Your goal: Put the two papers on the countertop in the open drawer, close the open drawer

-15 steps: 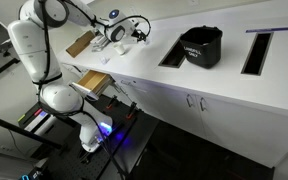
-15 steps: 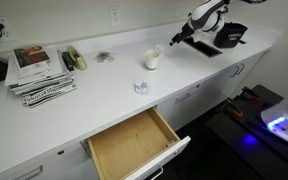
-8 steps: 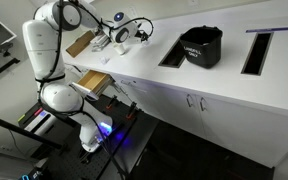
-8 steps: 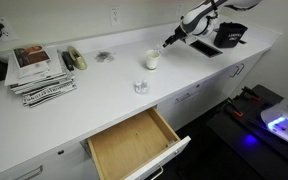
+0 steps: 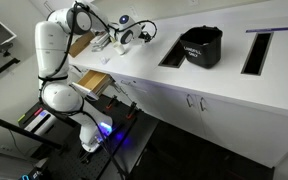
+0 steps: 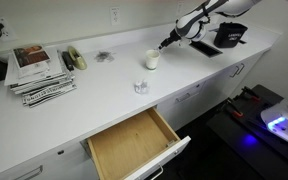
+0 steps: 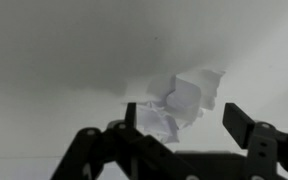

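A crumpled white paper [image 6: 151, 60] lies on the white countertop [image 6: 94, 95], and a smaller crumpled piece [image 6: 140, 87] lies nearer the front edge. My gripper [image 6: 167, 42] hovers just right of and above the white paper, apart from it. In the wrist view the paper [image 7: 179, 100] lies between and beyond my two dark fingers, and the gripper [image 7: 189, 122] is open and empty. The open drawer [image 6: 134, 148], with its tan wood inside, sticks out below the counter and also shows in an exterior view [image 5: 92, 82]. My gripper [image 5: 132, 35] is over the counter behind it.
A black bin [image 5: 201, 45] stands between two dark cut-outs [image 5: 256, 50]. A stack of magazines [image 6: 39, 70] and a dark object [image 6: 74, 58] lie at the counter's far end. A small grey crumpled thing [image 6: 104, 57] lies near the wall. The cabinet doors [image 5: 194, 102] are shut.
My arm has swung along the counter and down, bringing the open gripper closer to the crumpled white paper. The papers and drawer have not moved.
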Controlling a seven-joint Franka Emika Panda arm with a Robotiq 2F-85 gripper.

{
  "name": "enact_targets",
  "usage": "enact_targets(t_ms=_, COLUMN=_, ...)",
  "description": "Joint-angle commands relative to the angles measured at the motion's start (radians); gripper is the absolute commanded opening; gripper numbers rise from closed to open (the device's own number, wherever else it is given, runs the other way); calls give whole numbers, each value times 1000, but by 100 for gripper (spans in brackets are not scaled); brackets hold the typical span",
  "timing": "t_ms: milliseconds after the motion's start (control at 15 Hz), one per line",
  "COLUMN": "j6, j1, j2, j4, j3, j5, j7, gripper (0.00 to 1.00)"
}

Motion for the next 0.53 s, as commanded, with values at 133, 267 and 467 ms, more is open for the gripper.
enact_targets(t_ms=133, j6=34, j1=-5, j2=84, j4=92, j3=26, j5=-13, j7=-20, gripper=42)
enact_targets(t_ms=267, j6=33, j1=-6, j2=95, j4=105, j3=31, j5=-14, j7=-20, gripper=27)
enact_targets(t_ms=467, j6=36, j1=-8, j2=102, j4=116, j3=40, j5=-15, j7=-23, gripper=5)
